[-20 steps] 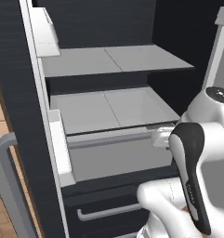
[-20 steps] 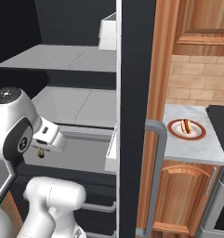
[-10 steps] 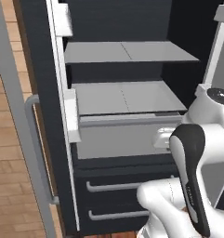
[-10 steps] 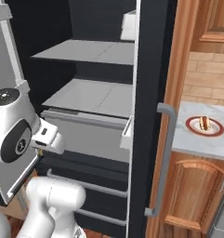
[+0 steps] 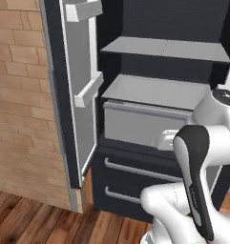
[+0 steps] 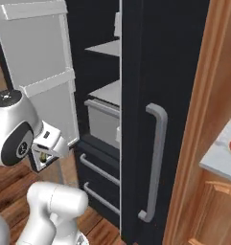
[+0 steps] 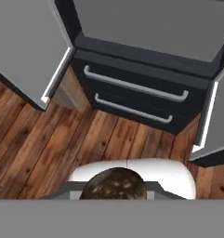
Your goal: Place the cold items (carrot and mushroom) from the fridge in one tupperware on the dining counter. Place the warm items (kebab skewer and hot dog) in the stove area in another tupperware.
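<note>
Fridge [image 5: 150,95] stands open w/ both doors swung out: left door [image 5: 80,81] w/ white bins against brick wall [image 5: 21,105], right door [image 6: 145,115] edge-on in right base view, long grey bar handle [image 6: 155,162] on its black front. Inside: two pale grey shelves [image 5: 164,47], grey crisper drawer [image 5: 140,126] under the lower one; shelves look bare from here, no carrot visible. Below, two black freezer drawers w/ grey handles [image 7: 134,83], also seen in hand view looking down over wood floor [image 7: 48,139]. Arm is folded up close to base; wrist end [image 6: 42,150] sits low, in front of left door, well apart from shelves. Fingertips are visible in hand view, claw is clenched on the mushroom. At right edge of right base view, wood cabinet [image 6: 203,143] and corner of a marbled top [image 6: 222,153].
</note>
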You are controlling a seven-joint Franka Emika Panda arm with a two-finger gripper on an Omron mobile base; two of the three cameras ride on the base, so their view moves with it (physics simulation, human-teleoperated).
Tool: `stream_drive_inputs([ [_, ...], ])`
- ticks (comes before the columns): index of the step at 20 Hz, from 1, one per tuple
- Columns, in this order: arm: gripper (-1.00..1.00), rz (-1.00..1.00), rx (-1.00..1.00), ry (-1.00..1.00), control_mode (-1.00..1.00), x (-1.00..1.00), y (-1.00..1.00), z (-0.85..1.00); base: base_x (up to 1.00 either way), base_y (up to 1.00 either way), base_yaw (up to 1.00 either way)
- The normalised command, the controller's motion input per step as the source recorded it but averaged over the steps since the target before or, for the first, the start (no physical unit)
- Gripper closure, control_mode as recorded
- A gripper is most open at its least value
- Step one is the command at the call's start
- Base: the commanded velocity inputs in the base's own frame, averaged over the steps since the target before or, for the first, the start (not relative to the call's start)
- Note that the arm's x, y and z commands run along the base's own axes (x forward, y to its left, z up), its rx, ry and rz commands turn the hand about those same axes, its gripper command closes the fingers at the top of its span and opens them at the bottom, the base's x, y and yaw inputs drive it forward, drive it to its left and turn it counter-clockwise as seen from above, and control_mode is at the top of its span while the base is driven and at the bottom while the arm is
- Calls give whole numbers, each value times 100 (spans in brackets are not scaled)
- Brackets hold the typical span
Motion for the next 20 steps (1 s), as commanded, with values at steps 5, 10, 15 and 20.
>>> stream_drive_inputs([
  [5, 100, 0, 0, 0, 100, 0, 0, 0, -61, 60, 70],
  [10, 100, 0, 0, 0, 100, 0, 0, 0, -44, 55, 86],
  [15, 100, 0, 0, 0, 100, 0, 0, 0, -31, 63, 91],
  [20, 100, 0, 0, 0, 100, 0, 0, 0, 37, 4, 72],
])
